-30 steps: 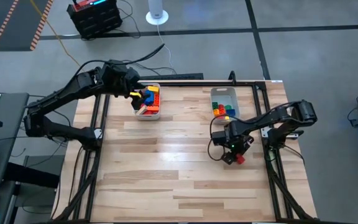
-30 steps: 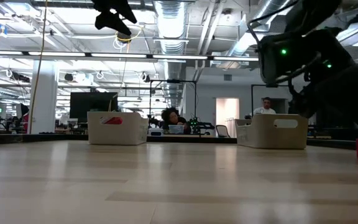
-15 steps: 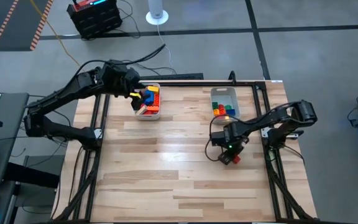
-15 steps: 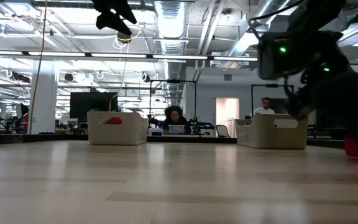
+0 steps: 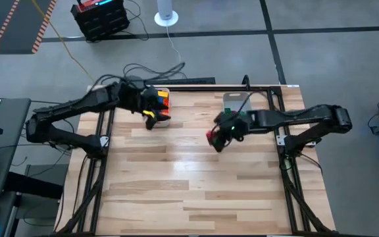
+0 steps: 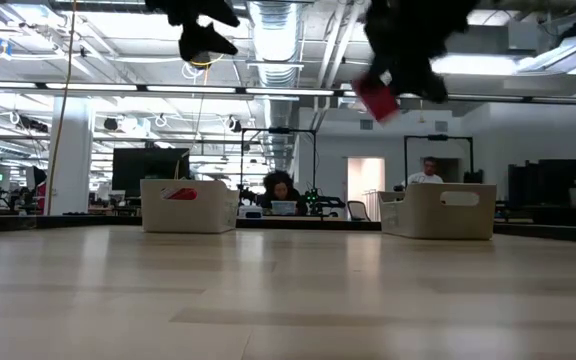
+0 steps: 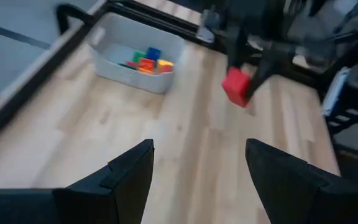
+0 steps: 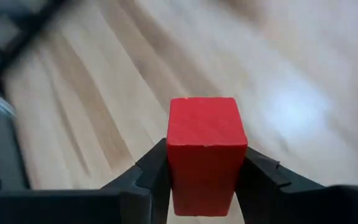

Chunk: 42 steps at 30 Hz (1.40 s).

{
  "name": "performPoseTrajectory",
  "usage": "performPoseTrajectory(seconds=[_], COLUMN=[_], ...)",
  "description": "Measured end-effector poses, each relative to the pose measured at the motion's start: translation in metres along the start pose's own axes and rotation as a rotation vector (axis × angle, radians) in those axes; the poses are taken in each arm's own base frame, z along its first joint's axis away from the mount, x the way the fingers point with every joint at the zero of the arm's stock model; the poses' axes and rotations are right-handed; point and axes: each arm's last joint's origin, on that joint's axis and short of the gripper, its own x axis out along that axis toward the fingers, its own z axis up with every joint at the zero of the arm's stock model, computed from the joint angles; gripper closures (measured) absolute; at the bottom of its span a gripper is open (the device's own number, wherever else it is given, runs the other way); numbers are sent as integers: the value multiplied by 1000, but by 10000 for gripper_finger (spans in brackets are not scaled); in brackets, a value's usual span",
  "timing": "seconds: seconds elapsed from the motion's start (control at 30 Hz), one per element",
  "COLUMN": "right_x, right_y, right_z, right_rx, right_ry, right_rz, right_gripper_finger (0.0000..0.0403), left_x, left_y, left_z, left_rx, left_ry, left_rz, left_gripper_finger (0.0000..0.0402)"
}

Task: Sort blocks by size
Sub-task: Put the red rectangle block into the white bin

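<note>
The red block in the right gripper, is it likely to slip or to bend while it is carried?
The red block probably stays rigid: its faces look flat and its edges straight under the right gripper, which clamps two opposite sides. Slipping seems unlikely, since flat sides give broad contact. If set down, it should sit rather than roll, being boxy.

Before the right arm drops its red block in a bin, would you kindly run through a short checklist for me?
1. Right claw shut on the red block: ok.
2. Block lifted clear of the table: ok.
3. Block already above the right bin: not ok, it hangs short of it.
4. Left claw open, away from that bin: ok.
5. Room left in the right bin: ok.
</note>
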Motion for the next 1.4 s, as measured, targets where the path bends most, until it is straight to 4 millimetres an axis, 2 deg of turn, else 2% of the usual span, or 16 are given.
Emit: performPoseTrajectory(seconds=[0.17,0.3,0.43,0.6,0.73,1.0,1.2,1.4], right_x=[-26,-35,-34,-23,-17,-16,-16,-13], right_y=[11,16,20,28,34,39,43,43], right_z=[28,43,53,64,70,71,68,64], right_rx=[-18,-26,-21,-48,-71,-106,-120,-129], right_ry=[-270,-421,-511,-613,-683,-719,-709,-670], right_rz=[100,178,233,298,349,393,408,387], right_gripper_finger=[242,243,242,242,242,241,241,241], left_x=[26,39,46,49,53,72,88,96], left_y=[-11,-23,-34,-44,-49,-51,-53,-57], left_z=[-22,-32,-38,-35,-34,-34,-25,-14], left_rx=[-80,-116,-119,-79,-69,-114,-140,-130], left_ry=[-35,-97,-181,-271,-299,-324,-430,-425], left_rz=[-78,-151,-180,-114,-139,-164,-210,-251], left_gripper_finger=[155,155,155,155,155,155,155,155])
